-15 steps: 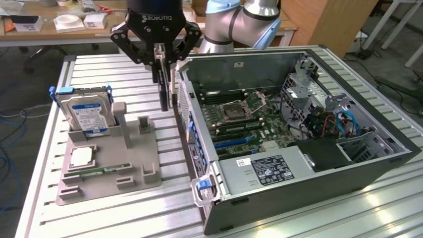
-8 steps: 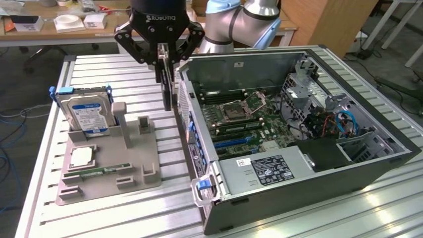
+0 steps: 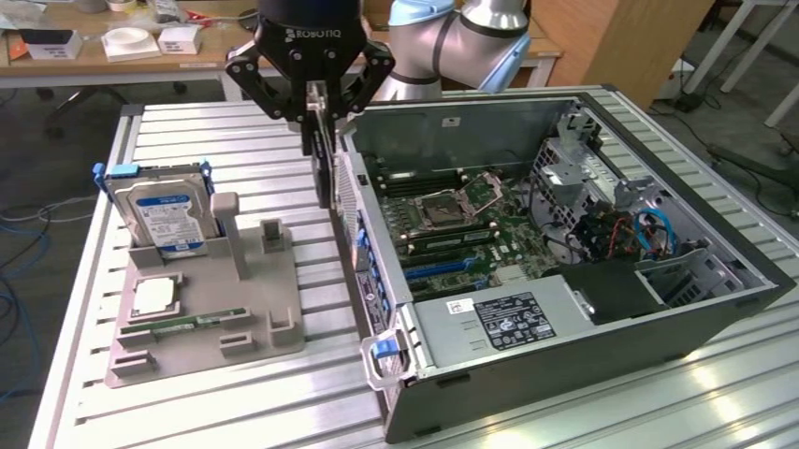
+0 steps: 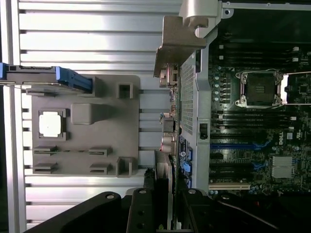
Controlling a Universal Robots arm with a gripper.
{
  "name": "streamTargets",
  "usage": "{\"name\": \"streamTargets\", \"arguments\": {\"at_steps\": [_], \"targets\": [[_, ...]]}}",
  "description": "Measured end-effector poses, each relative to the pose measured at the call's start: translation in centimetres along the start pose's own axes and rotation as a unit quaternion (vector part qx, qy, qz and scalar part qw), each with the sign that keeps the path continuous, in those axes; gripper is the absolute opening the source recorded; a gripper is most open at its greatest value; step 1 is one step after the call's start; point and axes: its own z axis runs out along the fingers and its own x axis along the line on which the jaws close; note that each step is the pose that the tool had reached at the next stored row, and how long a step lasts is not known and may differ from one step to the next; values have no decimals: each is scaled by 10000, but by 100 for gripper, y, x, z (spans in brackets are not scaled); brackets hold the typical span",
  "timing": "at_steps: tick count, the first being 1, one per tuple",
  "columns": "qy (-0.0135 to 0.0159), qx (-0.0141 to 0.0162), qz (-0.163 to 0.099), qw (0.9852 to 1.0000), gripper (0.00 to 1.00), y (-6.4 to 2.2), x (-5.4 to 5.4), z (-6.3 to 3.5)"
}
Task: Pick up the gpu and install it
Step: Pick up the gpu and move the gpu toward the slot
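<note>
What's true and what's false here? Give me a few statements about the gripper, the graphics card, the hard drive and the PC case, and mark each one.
1. The gripper is shut on the gpu, holding it on edge. True.
2. The gpu is seated in the motherboard. False: it hangs from the gripper beside the computer case wall on the exterior view's left.
3. The hard drive stands upright in the grey holder. True.
4. The computer case has its side panel on. False: the side is open and the motherboard shows inside.
</note>
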Motion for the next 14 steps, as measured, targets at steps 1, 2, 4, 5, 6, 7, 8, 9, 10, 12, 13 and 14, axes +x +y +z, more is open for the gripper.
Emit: {"name": "streamTargets", "arguments": {"at_steps": [1,2,4,5,6,7,8,9,10,12,13,14], "targets": [[0,0,-1,10000,27,0,-8,0],[0,0,-2,10000,27,0,-16,0],[0,0,-3,10000,27,1,-31,0],[0,0,-3,10000,27,1,-38,1],[0,0,-4,10000,27,1,-46,1],[0,0,-5,10000,27,1,-53,1],[0,0,-5,10000,27,1,-61,1],[0,0,-6,10000,27,1,-68,1],[0,0,-7,10000,27,1,-76,1],[0,0,-9,10000,27,1,-94,2],[0,0,-10,10000,27,2,-102,2],[0,0,-11,10000,27,2,-110,2]]}}
